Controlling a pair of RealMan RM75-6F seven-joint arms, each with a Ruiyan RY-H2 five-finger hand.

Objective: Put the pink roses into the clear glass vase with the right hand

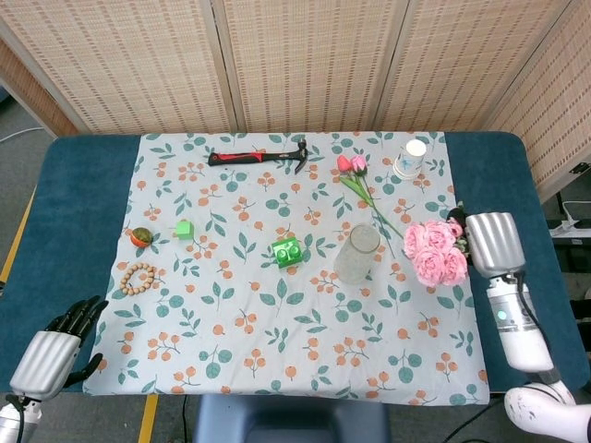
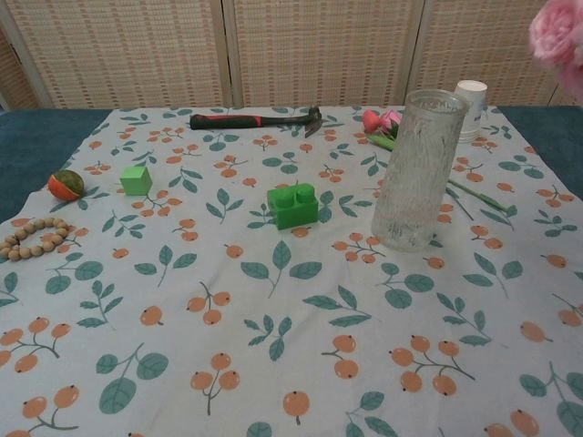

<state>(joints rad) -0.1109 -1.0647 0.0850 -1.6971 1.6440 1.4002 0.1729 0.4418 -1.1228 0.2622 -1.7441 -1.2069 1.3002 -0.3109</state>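
Now the right hand (image 1: pixel 491 243) grips the bunch of pink roses (image 1: pixel 431 251) beside the clear ribbed glass vase (image 1: pixel 356 254); a misjudged descent could topple it.

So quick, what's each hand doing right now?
Left hand: open, holding nothing, low at the table's near corner.
Right hand: holding the pink roses, raised beside the glass vase.

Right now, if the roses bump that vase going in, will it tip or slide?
The vase is tall and narrow, so a knock near its rim would probably tip it. It looks empty, likely light. Standing on the cloth, it may slide little before toppling.
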